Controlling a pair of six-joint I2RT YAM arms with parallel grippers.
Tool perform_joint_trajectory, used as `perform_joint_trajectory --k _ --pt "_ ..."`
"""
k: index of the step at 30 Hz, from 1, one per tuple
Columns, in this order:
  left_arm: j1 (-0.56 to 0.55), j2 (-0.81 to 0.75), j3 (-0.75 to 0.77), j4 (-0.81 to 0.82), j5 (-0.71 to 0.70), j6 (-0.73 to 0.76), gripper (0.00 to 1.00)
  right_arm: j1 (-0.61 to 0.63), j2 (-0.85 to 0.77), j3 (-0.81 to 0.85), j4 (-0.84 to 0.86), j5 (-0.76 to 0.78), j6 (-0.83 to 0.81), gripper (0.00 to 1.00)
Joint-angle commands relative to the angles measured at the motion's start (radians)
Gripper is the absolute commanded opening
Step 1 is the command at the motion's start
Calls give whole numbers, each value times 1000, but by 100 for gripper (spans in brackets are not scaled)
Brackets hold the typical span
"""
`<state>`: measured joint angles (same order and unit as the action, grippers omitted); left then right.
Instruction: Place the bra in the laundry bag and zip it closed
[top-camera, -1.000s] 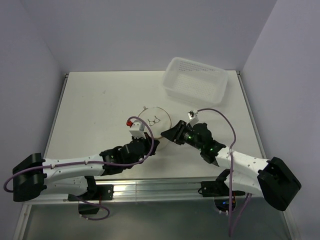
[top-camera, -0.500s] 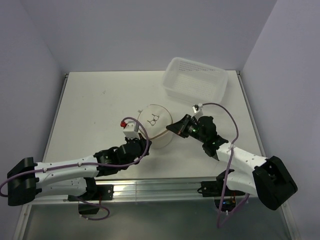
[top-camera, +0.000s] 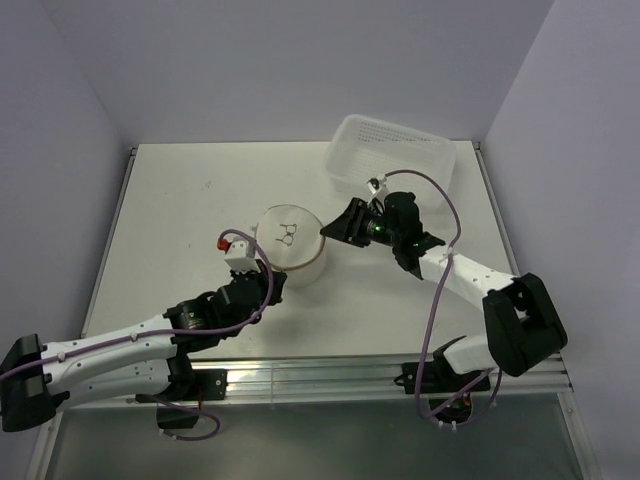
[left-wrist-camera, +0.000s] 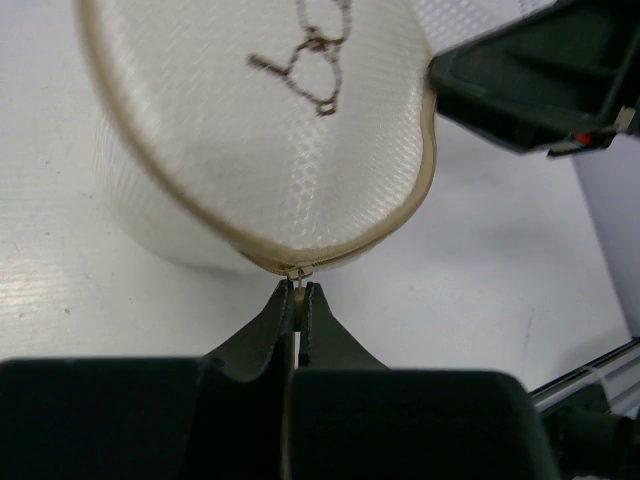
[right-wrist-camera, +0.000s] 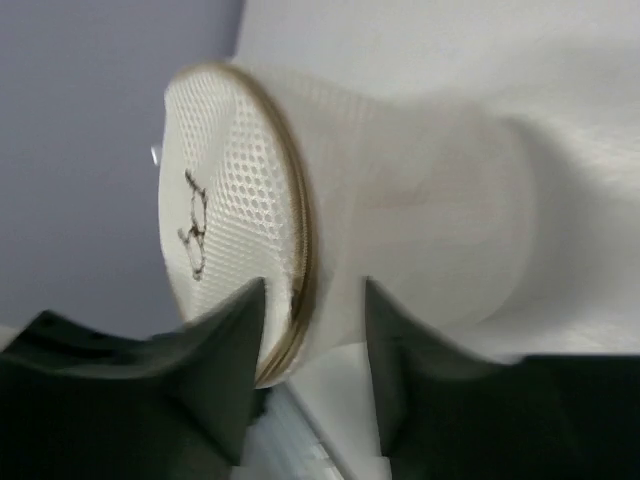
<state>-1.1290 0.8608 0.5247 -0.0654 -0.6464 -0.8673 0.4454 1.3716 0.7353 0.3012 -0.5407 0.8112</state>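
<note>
The laundry bag (top-camera: 290, 246) stands as a round mesh drum at mid-table, its disc lid with the dark bra icon (left-wrist-camera: 312, 52) on top. The beige zip rim (left-wrist-camera: 300, 258) runs round the lid. My left gripper (top-camera: 266, 287) is at the bag's near side and is shut on the zip pull (left-wrist-camera: 298, 288). My right gripper (top-camera: 328, 230) is at the bag's right side. It is open, with its fingers (right-wrist-camera: 225, 350) standing on either side of the rim (right-wrist-camera: 300, 250). The bra does not show in any view.
A white perforated plastic basket (top-camera: 395, 158) stands at the far right, just behind the right arm. The right gripper's dark body (left-wrist-camera: 530, 85) shows beyond the bag in the left wrist view. Walls close the table on three sides.
The bag has moved left. Both grippers have moved with it. The lid, tilted up earlier, now lies flatter on the drum.
</note>
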Motion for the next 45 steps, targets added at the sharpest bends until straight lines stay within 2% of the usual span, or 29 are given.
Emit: perform_joint_trajectory --k 1,2,4,9,14,17,21,23,24,26,27,29,30,34,39,45 --pt "3 41 12 31 37 30 0 -36 -28 21 6 133 -49 60" --pt "3 52 12 95 56 18 0 -15 -66 -2 -2 162 -53 69" --pt "3 90 15 157 94 8 0 10 -142 -51 10 194 -26 80" --pt "-8 184 41 315 132 1 0 155 -261 -246 123 326 98 81" --pt "-29 253 75 346 157 8 0 223 -279 -330 242 343 206 79" --pt "-40 265 67 352 160 1 0 230 -261 -307 256 332 210 74" --pt "-46 253 54 346 152 -6 0 230 -233 -295 283 349 221 61" --pt "-46 248 49 339 154 -4 0 231 -218 -287 283 363 224 58" --pt "-46 244 49 334 154 -2 0 231 -215 -286 288 367 226 42" --pt "-46 236 46 319 154 2 0 231 -197 -278 292 370 226 36" --pt "-46 233 44 312 151 5 0 231 -192 -275 292 370 226 19" --pt "-45 225 41 297 146 19 0 228 -186 -264 277 384 218 3" --pt "-45 224 43 267 134 24 0 225 -186 -258 265 390 211 0" --pt "-40 185 29 179 102 45 0 171 -181 -220 208 386 148 0" --pt "5 81 -8 72 82 39 0 53 -143 -185 188 291 109 0" --pt "26 -39 -31 -27 48 33 0 0 -86 -123 147 255 56 0"
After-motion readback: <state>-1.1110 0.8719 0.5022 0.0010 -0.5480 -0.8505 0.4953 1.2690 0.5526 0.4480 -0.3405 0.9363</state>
